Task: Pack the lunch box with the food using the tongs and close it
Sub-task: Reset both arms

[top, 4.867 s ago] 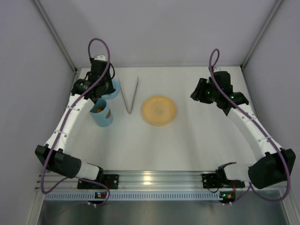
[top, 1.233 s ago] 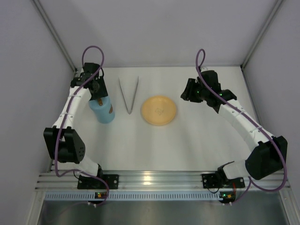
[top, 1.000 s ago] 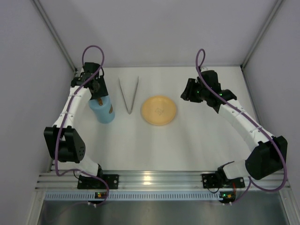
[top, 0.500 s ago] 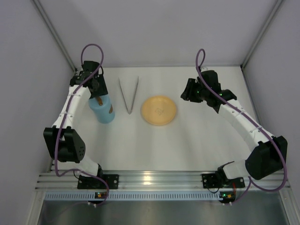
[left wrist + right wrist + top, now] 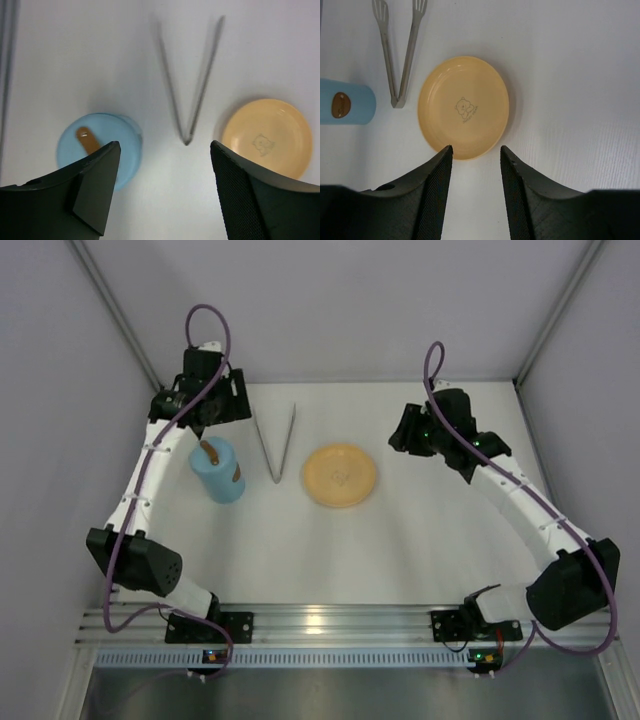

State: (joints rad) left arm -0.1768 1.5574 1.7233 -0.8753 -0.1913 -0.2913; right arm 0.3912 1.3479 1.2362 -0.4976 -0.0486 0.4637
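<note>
Now, nearest first: the lunch box (image 5: 218, 472) stands upright on the table (image 5: 400, 550), left of centre. Its round blue lid (image 5: 97, 150) is seated, brown knob (image 5: 211, 452) on top. Nearly five seconds back the tub stood open, with the lid held just behind it; it is capped now. The food cannot be seen with the lid on.

Beside the box on its right, apart from it, the tongs (image 5: 277, 445) lie flat in a V. The hinge end is nearer, the tips point at the far wall. The orange plate (image 5: 340, 475) lies right of the hinge end, near but not touching, with a small bear print (image 5: 466, 108) at its middle.

Farther back is the left tool (image 5: 165, 150). A second ago it sat low over the knob, fingers narrower. It has since risen and drawn back toward the far-left corner, fingers spread wide with nothing between them.

The right tool (image 5: 475, 150) hangs above the table, right of the plate and a little farther back. Its fingers are apart and grip nothing. It has barely shifted.

In the way: in the left wrist view one dark finger covers the lid's near edge. From above, the left arm (image 5: 150, 480) runs beside the box without covering it.
</note>
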